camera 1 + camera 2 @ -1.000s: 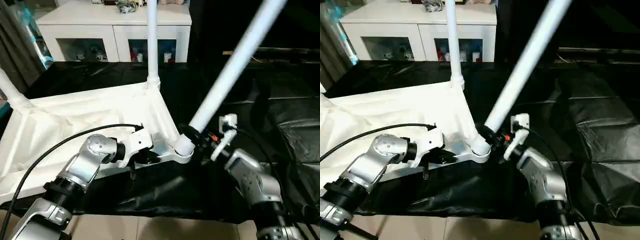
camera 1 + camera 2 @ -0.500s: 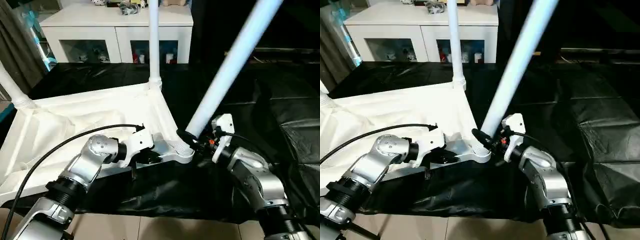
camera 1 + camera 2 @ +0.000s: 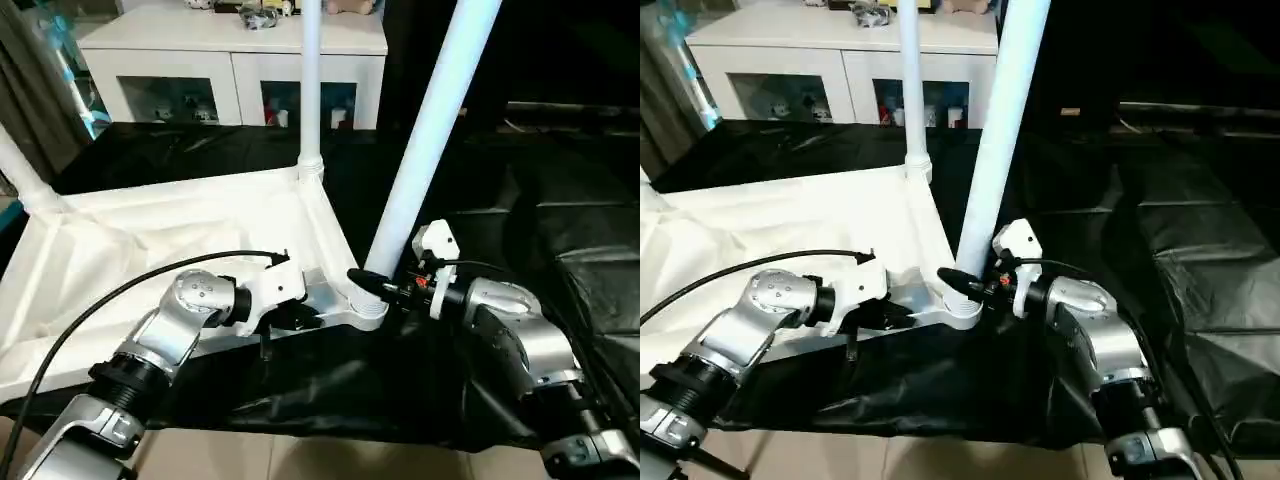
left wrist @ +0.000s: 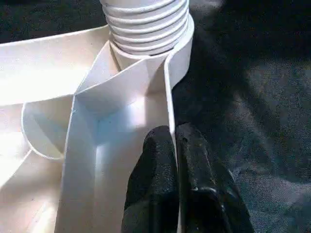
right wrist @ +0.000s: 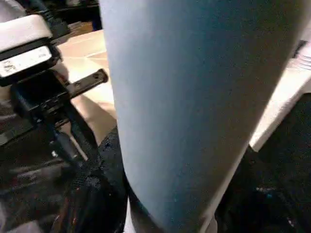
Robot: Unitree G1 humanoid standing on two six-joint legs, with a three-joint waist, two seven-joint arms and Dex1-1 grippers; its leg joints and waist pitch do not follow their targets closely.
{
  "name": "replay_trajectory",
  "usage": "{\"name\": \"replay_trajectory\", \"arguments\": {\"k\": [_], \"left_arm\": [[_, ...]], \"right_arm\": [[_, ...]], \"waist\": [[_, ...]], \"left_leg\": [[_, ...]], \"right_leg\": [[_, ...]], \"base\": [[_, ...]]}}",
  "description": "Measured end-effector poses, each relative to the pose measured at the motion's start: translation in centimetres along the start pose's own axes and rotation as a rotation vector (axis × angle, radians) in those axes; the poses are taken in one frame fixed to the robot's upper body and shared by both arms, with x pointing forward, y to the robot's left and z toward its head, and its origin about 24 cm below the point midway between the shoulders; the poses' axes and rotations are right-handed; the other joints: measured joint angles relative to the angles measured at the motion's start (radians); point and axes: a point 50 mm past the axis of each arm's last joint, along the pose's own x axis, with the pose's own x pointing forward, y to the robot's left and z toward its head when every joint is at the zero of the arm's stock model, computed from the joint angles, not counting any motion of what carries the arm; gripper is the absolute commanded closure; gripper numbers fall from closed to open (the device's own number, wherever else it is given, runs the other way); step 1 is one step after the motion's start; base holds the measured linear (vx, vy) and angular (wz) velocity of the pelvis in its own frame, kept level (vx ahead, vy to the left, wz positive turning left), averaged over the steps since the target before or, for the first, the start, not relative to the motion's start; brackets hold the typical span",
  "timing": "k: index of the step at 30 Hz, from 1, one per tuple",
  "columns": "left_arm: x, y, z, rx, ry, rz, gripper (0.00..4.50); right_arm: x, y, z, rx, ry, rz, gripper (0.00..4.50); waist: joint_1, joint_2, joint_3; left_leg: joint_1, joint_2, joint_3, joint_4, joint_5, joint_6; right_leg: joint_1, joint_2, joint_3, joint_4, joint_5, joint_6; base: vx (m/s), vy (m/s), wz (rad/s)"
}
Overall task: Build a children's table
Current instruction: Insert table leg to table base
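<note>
Table top (image 3: 200, 230) lies upside down on a black sheet (image 3: 560, 200) covering the work surface, legs pointing up. In the head views, a far leg (image 3: 309, 90) stands upright in its corner socket, and another leg (image 3: 20, 175) rises at the left edge. The near leg (image 3: 425, 150) leans slightly, its foot at the near socket (image 3: 365, 305). Behind stands a white cabinet (image 3: 235, 60) with glass-fronted compartments; pale floor (image 3: 300, 460) shows below the sheet.

Left wrist view: the left gripper (image 4: 176, 145) has its fingers pressed together on the top's thin rim, just beside the ribbed socket.

Right wrist view: the right gripper (image 3: 958, 280) clasps the near leg low down.
</note>
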Motion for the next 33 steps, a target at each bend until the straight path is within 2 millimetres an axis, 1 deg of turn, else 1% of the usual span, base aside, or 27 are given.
{"name": "replay_trajectory", "arguments": {"k": [5, 10, 17, 24, 26, 29, 33], "left_arm": [[-0.6, -0.1, 0.1, 0.024, 0.015, -0.041, 4.50], [-1.1, -0.3, 0.2, 0.056, 0.033, -0.086, 4.50], [-1.3, -0.5, 0.4, 0.082, 0.035, -0.115, 4.50], [-1.4, -0.3, 0.4, 0.084, 0.036, -0.111, 4.50], [-1.3, -0.3, 0.4, 0.083, 0.033, -0.103, 4.50], [-1.2, -0.3, 0.5, 0.080, 0.029, -0.097, 4.50], [-1.0, -0.3, 0.5, 0.072, 0.022, -0.089, 4.50]], "right_arm": [[-0.2, 0.0, 0.0, 0.003, 0.009, 0.091, 2.61], [0.0, 0.2, 0.1, -0.020, 0.022, 0.195, 2.61], [-0.1, 0.5, 0.2, -0.071, 0.030, 0.254, 2.61], [-0.2, 0.6, 0.1, -0.083, 0.017, 0.253, 2.61], [-0.2, 0.7, -0.2, -0.062, -0.008, 0.232, 2.61], [-0.5, 0.8, -0.4, -0.039, -0.039, 0.204, 2.61], [-1.1, 0.8, -0.8, 0.010, -0.084, 0.154, 2.61]], "waist": [[-0.001, -0.010, 0.002], [0.000, -0.013, 0.004], [0.000, -0.015, 0.006], [0.001, -0.014, 0.008], [0.003, -0.013, 0.009], [0.004, -0.010, 0.010], [0.008, -0.009, 0.010]], "left_leg": [[0.000, 0.000, 0.001, -0.005, 0.000, 0.000], [0.000, 0.000, 0.001, -0.009, 0.000, 0.000], [0.000, 0.000, 0.003, -0.011, 0.000, 0.000], [0.002, 0.000, 0.004, -0.017, 0.000, 0.000], [0.003, 0.000, 0.004, -0.020, 0.000, 0.000], [0.002, 0.000, 0.004, -0.020, 0.000, 0.000], [0.002, 0.000, 0.004, -0.020, 0.000, 0.000]], "right_leg": [[0.001, 0.001, 0.000, -0.006, 0.001, -0.002], [0.001, 0.001, 0.000, -0.011, 0.002, -0.005], [0.002, 0.001, 0.000, -0.013, -0.003, -0.008], [0.001, 0.001, -0.001, -0.013, -0.004, -0.009], [0.001, 0.001, -0.001, -0.013, -0.004, -0.009], [0.002, 0.001, -0.001, -0.013, -0.004, -0.009], [0.003, 0.001, -0.001, -0.014, -0.004, -0.009]], "base": [[0.000, 0.000, 0.00], [0.000, 0.000, 0.00], [0.000, 0.000, 0.00], [0.000, 0.000, 0.00], [0.000, 0.000, 0.00], [0.000, 0.000, 0.00], [0.000, 0.000, 0.00]]}}
